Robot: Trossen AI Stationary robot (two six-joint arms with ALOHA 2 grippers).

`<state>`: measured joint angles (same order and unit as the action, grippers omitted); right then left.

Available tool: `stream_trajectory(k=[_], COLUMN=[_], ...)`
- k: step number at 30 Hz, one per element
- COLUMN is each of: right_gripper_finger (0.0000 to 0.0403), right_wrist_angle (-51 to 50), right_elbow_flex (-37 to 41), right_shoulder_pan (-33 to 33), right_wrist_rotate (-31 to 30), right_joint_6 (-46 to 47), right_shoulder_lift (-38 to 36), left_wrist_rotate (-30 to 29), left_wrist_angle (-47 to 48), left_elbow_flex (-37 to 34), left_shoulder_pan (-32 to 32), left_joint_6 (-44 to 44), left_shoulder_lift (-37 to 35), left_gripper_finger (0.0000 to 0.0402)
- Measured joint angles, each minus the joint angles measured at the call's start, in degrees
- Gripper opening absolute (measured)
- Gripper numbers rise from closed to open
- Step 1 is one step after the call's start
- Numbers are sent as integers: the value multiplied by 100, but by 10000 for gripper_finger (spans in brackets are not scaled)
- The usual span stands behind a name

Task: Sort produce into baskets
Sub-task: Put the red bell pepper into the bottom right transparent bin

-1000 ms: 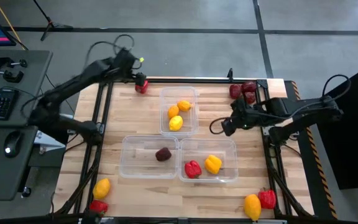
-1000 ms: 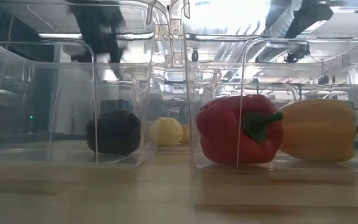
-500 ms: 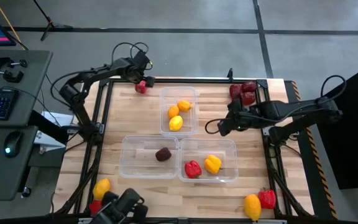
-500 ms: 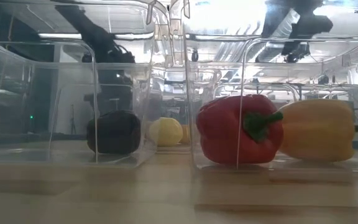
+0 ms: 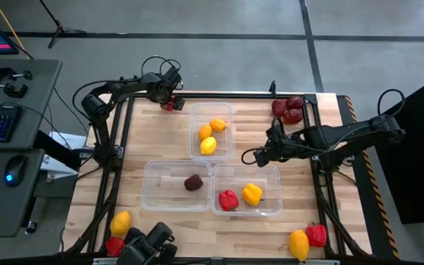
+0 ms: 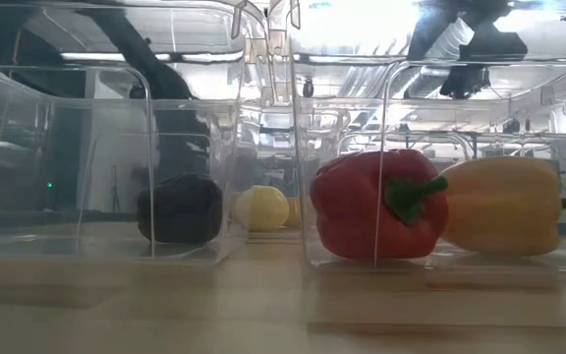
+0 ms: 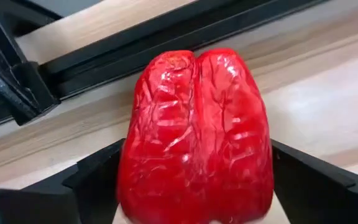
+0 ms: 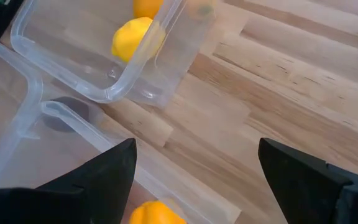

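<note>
My left gripper (image 5: 170,100) is at the table's far left corner, open around a glossy red bell pepper (image 7: 194,137) that lies on the wood. My right gripper (image 5: 259,156) is open and empty above the table, between the far basket (image 5: 194,132) and the near right basket (image 5: 274,191). The far basket holds a lemon (image 8: 135,36) and two orange citrus. The near right basket holds a red pepper (image 6: 376,205) and a yellow pepper (image 6: 504,206). The near left basket (image 5: 157,193) holds a maroon fruit (image 5: 193,182). My left gripper has the red pepper between its two open fingers, one finger (image 7: 98,183) on each of its two opposite sides (image 7: 263,180). The pepper's underside rests on the table by the far rail.
Maroon fruits (image 5: 288,109) lie at the far right corner. A yellow pepper (image 5: 298,243) and a red one (image 5: 316,235) lie at the near right, and a yellow piece (image 5: 121,221) and a red piece (image 5: 114,244) at the near left. A dark device (image 5: 147,246) sits at the near edge.
My left arm has swung in and its gripper has come down around the red pepper at the far left corner; the pepper has stayed where it was. My right gripper has drifted a little toward the table's left and near edges, toward the near right basket, still open.
</note>
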<state>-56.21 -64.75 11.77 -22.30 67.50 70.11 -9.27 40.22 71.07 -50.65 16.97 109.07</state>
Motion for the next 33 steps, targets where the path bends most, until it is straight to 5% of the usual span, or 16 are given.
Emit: stream_trajectory(k=[7, 14, 20, 27, 33], right_gripper_finger=[325, 325, 325, 325, 325], right_wrist_angle=[-6, -10, 186, 748, 759], right_elbow_flex=[0, 0, 0, -60, -664], right_shoulder_pan=[116, 293, 511, 527, 500], right_wrist_rotate=[-275, -629, -1789, -2716, -2965], right_joint_6=[-3, -18, 88, -162, -1282], right_shoulder_lift=[-2, -2, -2, -2, -40], left_wrist_rotate=[-121, -244, -272, -518, 799], left_wrist_angle=[73, -1, -564, -1322, -2727], left_elbow_flex=[0, 0, 11, 6, 0], left_shoulder_pan=[163, 683, 2409, 4850, 5642], left_joint_6=[-305, 104, 600, 618, -140], left_shoulder_lift=[-760, -2918, -4134, -3438, -2108], left_gripper_finger=[220, 220, 265, 268, 268])
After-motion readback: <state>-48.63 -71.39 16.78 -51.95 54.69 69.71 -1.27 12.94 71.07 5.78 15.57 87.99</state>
